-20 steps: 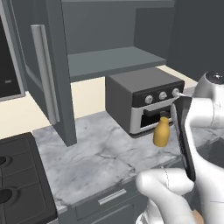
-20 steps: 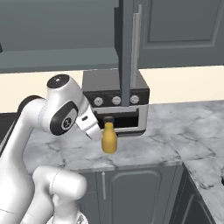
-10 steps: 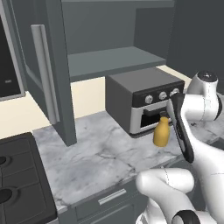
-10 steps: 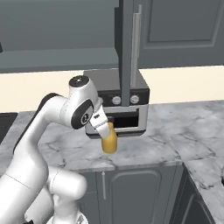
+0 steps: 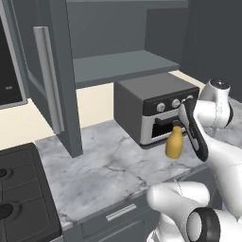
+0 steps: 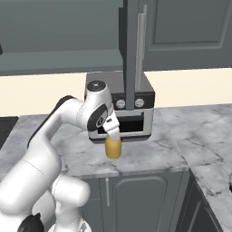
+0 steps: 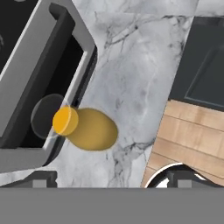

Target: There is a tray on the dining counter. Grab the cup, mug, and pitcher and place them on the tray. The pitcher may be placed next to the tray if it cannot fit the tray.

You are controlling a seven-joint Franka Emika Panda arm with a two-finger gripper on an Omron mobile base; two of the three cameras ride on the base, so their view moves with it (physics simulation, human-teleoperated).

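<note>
The mustard-yellow pitcher (image 5: pixel 174 144) (image 6: pixel 113 148) stands upright on the marble worktop (image 5: pixel 108 165), just in front of a toaster oven's door. My gripper (image 6: pixel 112 132) hangs in front of the pitcher, pointing down. In the hand view I look down on the pitcher (image 7: pixel 89 128), a little left of centre. The gripper (image 7: pixel 113 179) is open, its two dark fingertips (image 7: pixel 41 179) wide apart at the bottom with nothing between them. The cup, mug, tray and dining counter are out of view.
A grey toaster oven (image 5: pixel 151 106) (image 6: pixel 120 113) stands right behind the pitcher. An open cabinet door (image 6: pixel 134 50) hangs above it, and a second (image 5: pixel 47 75) to the left. A black stove (image 5: pixel 21 198) sits at the left. The worktop's front edge (image 6: pixel 136 170) is close.
The arm has swung toward the oven and brought the hand nearer the pitcher. The pitcher has not moved and the jaws have stayed open.
</note>
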